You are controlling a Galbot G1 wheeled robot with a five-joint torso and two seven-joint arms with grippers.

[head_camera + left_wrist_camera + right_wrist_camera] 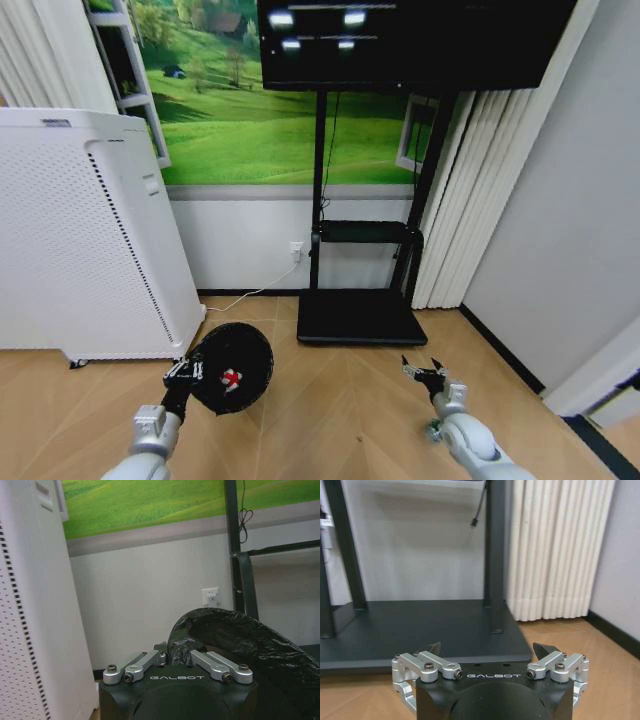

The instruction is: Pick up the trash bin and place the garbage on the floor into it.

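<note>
Your left gripper (186, 374) is clamped on the near rim of the trash bin (235, 365), holding it tilted above the wood floor (330, 400) beside the white appliance (85, 235). Inside the bin lies a red-and-white piece of garbage (231, 378), too small to identify. In the left wrist view the fingers (150, 657) vanish into the black liner. Your right gripper (425, 373) hangs with jaws spread and nothing between them, before the black stand base (360, 318). A small greenish object (434, 431) sits half-hidden by your right arm.
</note>
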